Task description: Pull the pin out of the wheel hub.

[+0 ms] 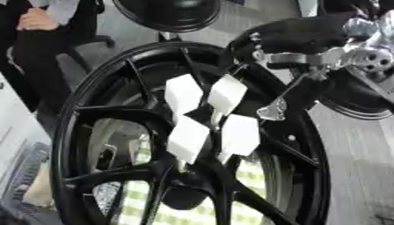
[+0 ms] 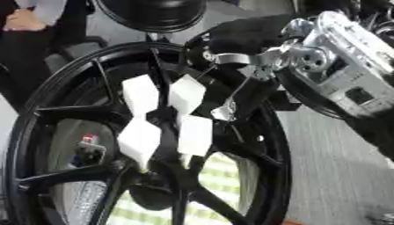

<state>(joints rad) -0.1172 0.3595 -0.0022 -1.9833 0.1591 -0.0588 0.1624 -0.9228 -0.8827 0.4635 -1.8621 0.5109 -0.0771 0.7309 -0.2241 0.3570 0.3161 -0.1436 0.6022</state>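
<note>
Black wheel [image 1: 100, 132] lies flat, four white blocks [image 1: 209, 118] clustered at its hub, open gaps between spokes below them; above and right of the blocks the right hand [image 1: 308, 37] sits over the rim's upper edge, finger state cannot be told, pin not discernible.

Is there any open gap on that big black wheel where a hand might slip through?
The gaps between the spokes of the wheel are open low and left, showing checked cloth behind. The centre is crowded with four white blocks, and the right hand fills the upper right rim.
</note>
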